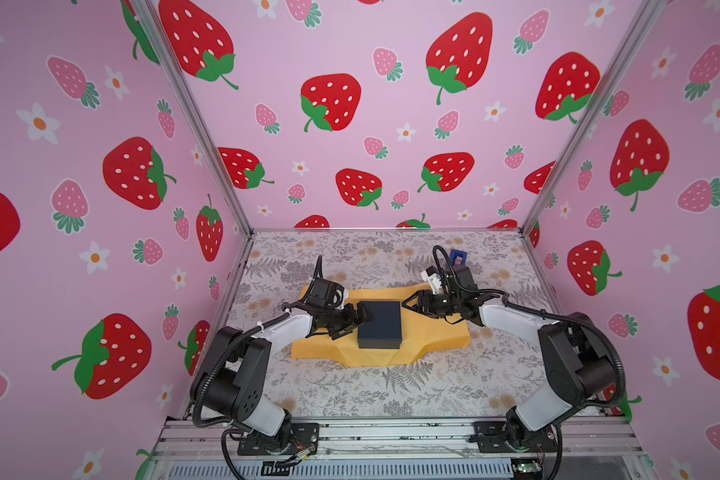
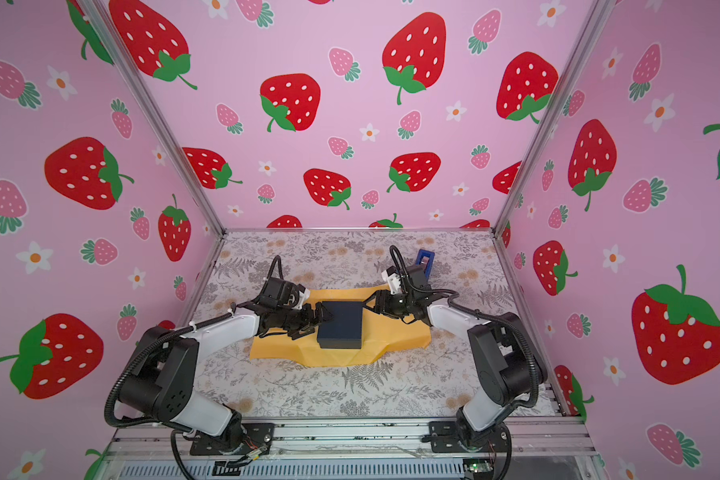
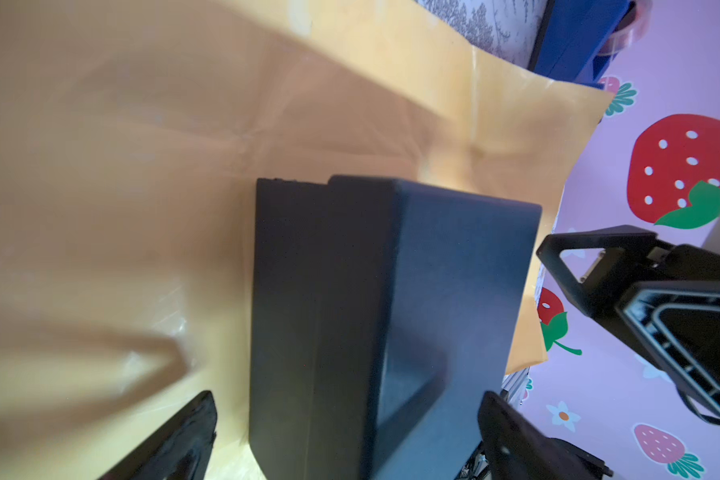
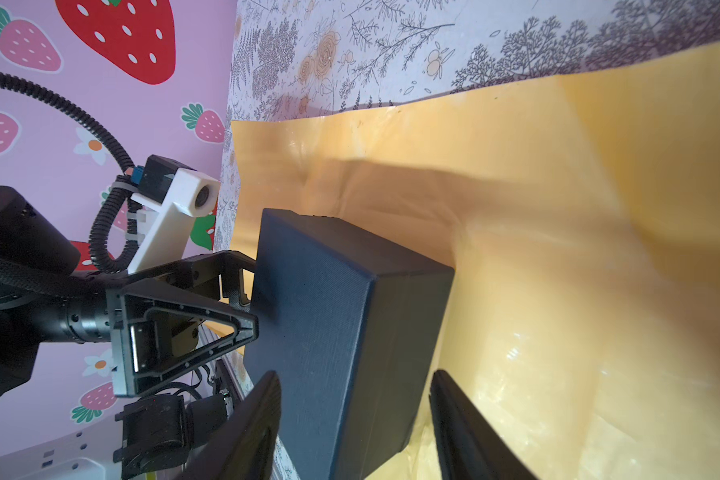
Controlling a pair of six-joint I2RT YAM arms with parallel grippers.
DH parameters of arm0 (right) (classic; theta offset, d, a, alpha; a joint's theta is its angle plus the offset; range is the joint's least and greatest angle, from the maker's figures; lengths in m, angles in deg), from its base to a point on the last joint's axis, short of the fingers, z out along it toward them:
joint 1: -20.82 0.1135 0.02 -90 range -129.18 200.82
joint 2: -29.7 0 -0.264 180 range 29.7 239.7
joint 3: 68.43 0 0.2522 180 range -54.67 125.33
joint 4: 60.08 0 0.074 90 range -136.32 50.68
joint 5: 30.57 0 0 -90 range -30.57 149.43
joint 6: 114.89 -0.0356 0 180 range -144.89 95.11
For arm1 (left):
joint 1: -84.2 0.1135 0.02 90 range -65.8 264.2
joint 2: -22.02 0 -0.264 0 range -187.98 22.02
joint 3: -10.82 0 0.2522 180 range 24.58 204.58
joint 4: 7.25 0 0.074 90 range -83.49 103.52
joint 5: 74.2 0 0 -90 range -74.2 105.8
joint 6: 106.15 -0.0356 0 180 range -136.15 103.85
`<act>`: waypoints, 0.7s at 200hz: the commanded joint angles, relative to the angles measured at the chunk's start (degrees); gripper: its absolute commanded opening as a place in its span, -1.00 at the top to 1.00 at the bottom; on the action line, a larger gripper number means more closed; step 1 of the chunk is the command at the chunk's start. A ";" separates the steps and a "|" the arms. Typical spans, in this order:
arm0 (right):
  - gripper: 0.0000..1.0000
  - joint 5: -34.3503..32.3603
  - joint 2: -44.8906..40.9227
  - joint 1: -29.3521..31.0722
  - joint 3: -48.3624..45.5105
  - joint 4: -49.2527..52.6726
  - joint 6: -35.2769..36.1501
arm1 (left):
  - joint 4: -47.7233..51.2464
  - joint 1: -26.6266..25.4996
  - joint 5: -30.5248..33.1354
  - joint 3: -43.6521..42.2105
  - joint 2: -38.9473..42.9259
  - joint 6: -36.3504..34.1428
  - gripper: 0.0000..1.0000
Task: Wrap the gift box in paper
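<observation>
Gift box (image 1: 380, 324) is what both of your tools are working at, one from each side. Your left gripper (image 1: 356, 322) has its jaws spread as wide as they go and grips nothing. In the left wrist view its fingers (image 3: 175, 436) straddle the near end of the gift box (image 3: 391, 311), and a strip of paper shows between one finger and the box's side. Your right gripper (image 1: 408, 304) sits at the far right corner with its jaws partway apart. In the right wrist view one of its fingers (image 4: 258, 419) lies over the top face and the other over the sheet beside the box. You cannot tell whether either one touches.

The dark, matte box lies flat at the middle of the paper (image 1: 433, 338), which is spread out and creased, pale yellow-orange side up. The sheet rests on the floral table (image 1: 391, 390). Behind your right arm a blue tape dispenser (image 1: 458, 257) stands near the back wall, apart from the sheet.
</observation>
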 commanded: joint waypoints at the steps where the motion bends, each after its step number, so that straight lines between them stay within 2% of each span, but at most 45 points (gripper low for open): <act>1: -0.20 0.03 0.69 0.66 1.18 0.65 0.24 | 0.49 0.08 -1.62 1.75 0.93 -0.18 -0.99; 55: -0.18 1.51 2.98 2.99 1.18 -0.68 -0.64 | -5.50 -0.28 -5.87 1.26 0.06 3.71 -0.84; 98: -0.12 1.66 4.68 3.51 2.02 -1.76 -1.26 | -9.44 -0.74 -8.49 2.21 -2.19 5.59 -0.81; 140: -0.08 1.79 6.01 3.51 4.44 -1.30 -0.76 | -8.79 -0.70 -8.51 4.67 -4.19 5.33 -0.79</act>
